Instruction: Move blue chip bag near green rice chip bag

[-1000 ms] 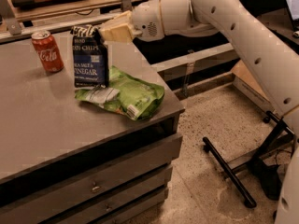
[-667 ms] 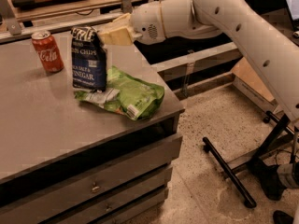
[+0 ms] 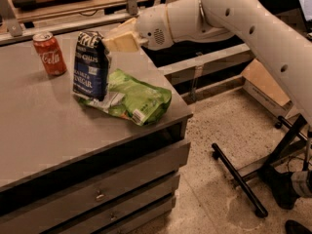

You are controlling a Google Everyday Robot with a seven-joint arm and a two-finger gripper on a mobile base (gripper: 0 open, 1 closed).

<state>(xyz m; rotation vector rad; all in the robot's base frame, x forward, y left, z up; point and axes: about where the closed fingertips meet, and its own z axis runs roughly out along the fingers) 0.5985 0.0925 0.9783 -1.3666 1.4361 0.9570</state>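
Note:
The blue chip bag point(image 3: 90, 65) stands upright on the grey table point(image 3: 44, 130), and its bottom edge rests on the left end of the green rice chip bag point(image 3: 139, 99). The green bag lies flat and wrinkled near the table's right edge. My gripper point(image 3: 121, 37), tan-tipped on a white arm reaching in from the right, sits right at the blue bag's top right corner. I cannot tell whether it touches the bag.
A red soda can point(image 3: 49, 53) stands left of the blue bag. The table's right edge point(image 3: 184, 112) is close to the green bag, with drawers below. A black stand leg point(image 3: 239, 179) lies on the floor at the right. Wooden shelving runs behind the table.
The blue bag has shifted slightly left and down, coming to stand on the green bag's end. The gripper has stayed almost where it was.

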